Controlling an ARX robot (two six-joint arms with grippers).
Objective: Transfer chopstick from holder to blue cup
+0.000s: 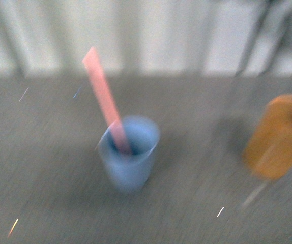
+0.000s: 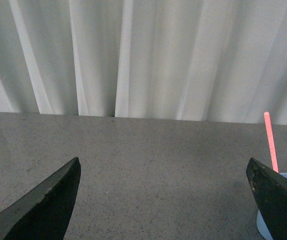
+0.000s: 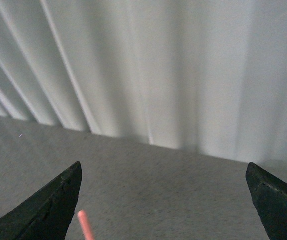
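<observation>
Curtained (image 2: pixel 133 55) grey-tabletop (image 2: pixel 158 165) test setup

Front view heavily motion-blurred; left wrist view sharp, right slightly blurred, both evenly lit

Front view: smear across the whole frame, edges of the blue cup (image 1: pixel 129 152), chopstick (image 1: pixel 105 104) and holder (image 1: pixel 278 137) soft, small streaks of light on the table (image 1: pixel 44 168), faint shadow beside the cup. Wrist views: diffuse pale light off the curtain (image 2: pixel 148 55), soft fold shadows, no glare; dark gripper fingers (image 2: pixel 43 207) underexposed, table grain crisp in the left view, soft in the right
</observation>
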